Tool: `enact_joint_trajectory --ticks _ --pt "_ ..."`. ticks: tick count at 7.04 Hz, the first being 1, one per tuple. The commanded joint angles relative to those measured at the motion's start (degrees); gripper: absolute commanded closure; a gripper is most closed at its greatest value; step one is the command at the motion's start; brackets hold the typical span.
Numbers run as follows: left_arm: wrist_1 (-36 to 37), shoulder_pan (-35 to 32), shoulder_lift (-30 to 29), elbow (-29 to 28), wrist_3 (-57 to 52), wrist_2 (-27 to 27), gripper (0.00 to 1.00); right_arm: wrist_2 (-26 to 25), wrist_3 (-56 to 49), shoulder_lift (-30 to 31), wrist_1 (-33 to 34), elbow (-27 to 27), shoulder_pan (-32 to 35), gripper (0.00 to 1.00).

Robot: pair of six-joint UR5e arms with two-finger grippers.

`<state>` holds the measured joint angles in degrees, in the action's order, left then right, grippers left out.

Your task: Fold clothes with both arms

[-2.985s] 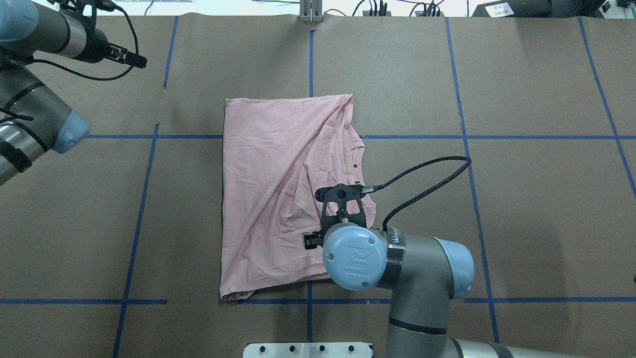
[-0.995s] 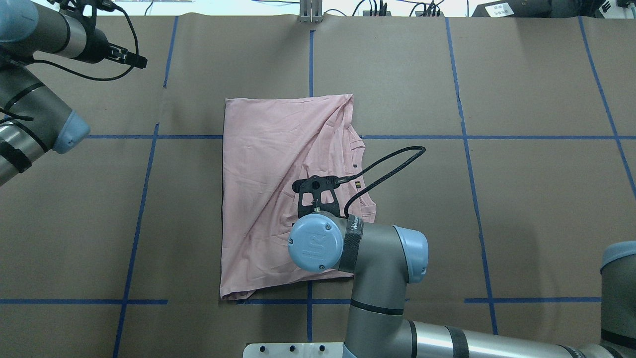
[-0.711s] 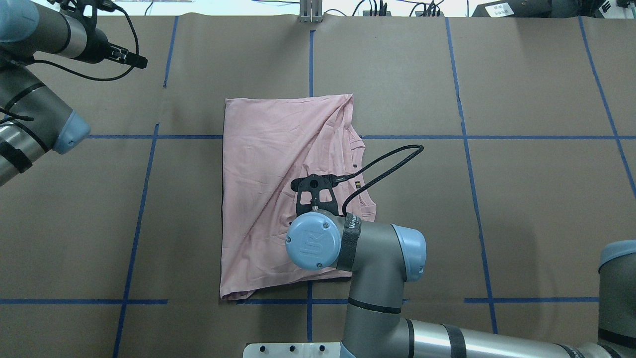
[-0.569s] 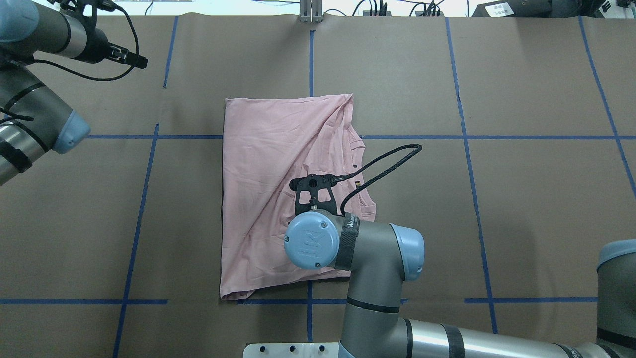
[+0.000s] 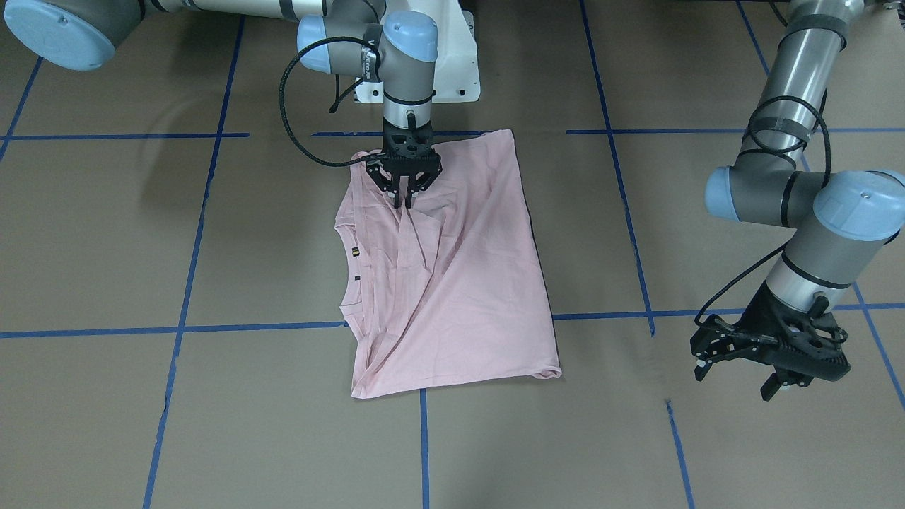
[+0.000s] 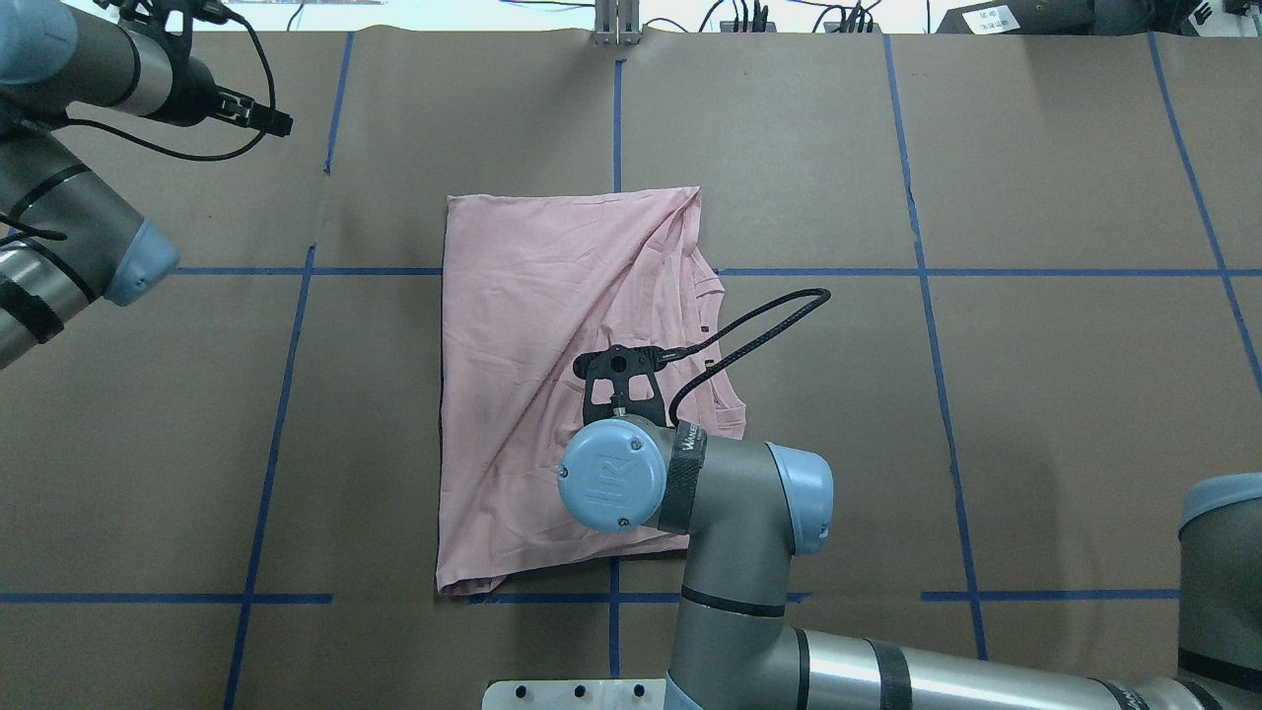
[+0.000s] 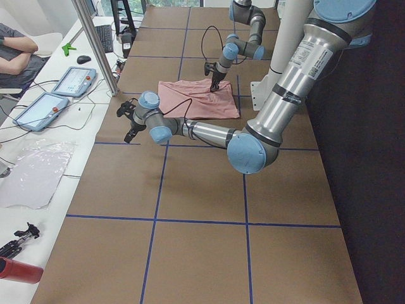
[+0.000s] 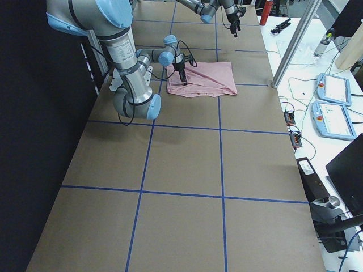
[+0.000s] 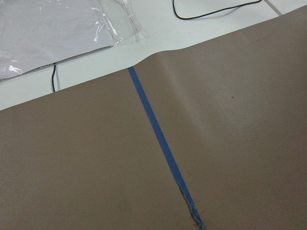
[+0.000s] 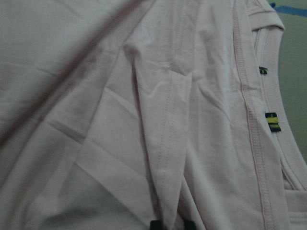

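- Front-facing view: the pale pink T-shirt (image 5: 459, 283) lies folded over itself, plain side up, on the brown-papered desk (image 5: 212, 424). The right gripper (image 5: 405, 199) points straight down onto the T-shirt's end nearest the white pedestal base (image 5: 459, 63). Its jaws are closing on a raised ridge of the cloth. The left gripper (image 5: 734, 378) hangs over bare desk, well apart from the T-shirt, with its jaws spread.
- Overhead view: the right arm (image 6: 749, 493) reaches over the T-shirt's near end and hides its own jaws. A diagonal crease (image 6: 592, 325) runs across the T-shirt. The left arm (image 6: 69, 227) is well apart from the T-shirt.
- Left side view: a person's folded arms (image 7: 16, 45) and two pendants (image 7: 73, 79) sit beyond the desk edge, far from the T-shirt.
- Right side view: the T-shirt lies flat under the near arm's wrist.
- Left wrist view: brown desk paper, a blue tape line (image 9: 158, 139) and a clear plastic bag (image 9: 53, 28).
- Right wrist view: two black fingertips (image 10: 154, 224) flank a ridge of the T-shirt. Two small tags (image 10: 271, 120) sit beside its neckline seam.
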<state>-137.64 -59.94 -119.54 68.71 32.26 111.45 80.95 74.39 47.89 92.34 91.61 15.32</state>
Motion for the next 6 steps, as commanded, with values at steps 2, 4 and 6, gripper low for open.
enact_joint_trajectory --ticks 2,4,6 --pt "-0.1 0.0 0.6 0.2 0.0 0.1 0.00 0.3 -0.1 0.0 0.2 0.7 2.2 1.00" --pt "0.0 0.0 1.0 0.7 0.0 0.1 0.00 0.4 -0.4 4.2 0.1 4.3 3.1 1.00" --pt "0.0 0.0 1.0 0.6 0.0 0.1 0.00 0.3 -0.4 9.0 0.1 7.8 3.0 1.00"
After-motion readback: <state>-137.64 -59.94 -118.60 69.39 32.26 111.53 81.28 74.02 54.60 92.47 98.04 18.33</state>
